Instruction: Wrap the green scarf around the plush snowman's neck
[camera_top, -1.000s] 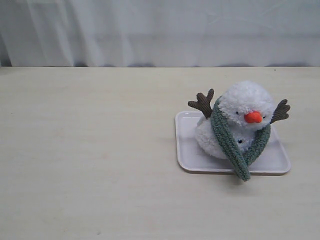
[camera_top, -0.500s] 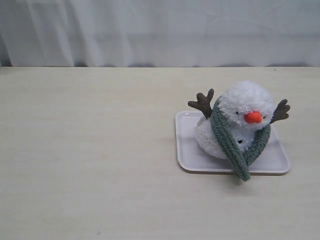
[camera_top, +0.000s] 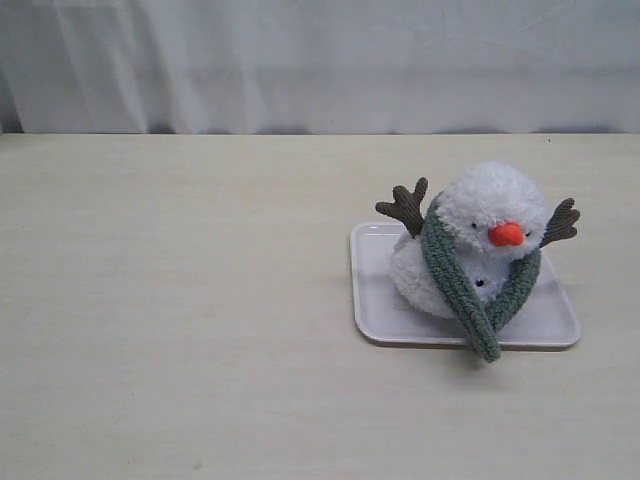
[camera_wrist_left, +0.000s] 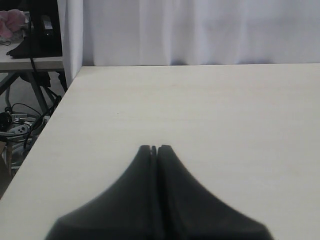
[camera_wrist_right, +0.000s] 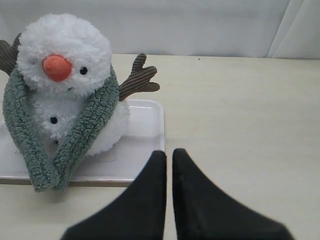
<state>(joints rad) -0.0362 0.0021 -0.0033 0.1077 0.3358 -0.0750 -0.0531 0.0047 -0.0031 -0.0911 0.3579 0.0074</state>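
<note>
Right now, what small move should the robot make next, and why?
Probably none beyond holding both arms clear: the fuzzy grey-green knitted scarf already lies round the neck of the fluffy white plush snowman, ends meeting at the white tray's edge, and the left pincer and right pincer are shut, empty.

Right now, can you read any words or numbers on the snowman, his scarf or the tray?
None can be read. The plush snowman, the green scarf, the white tray and the table show no words, numbers or labels. The dark clutter past the table's edge is too small to tell.
</note>
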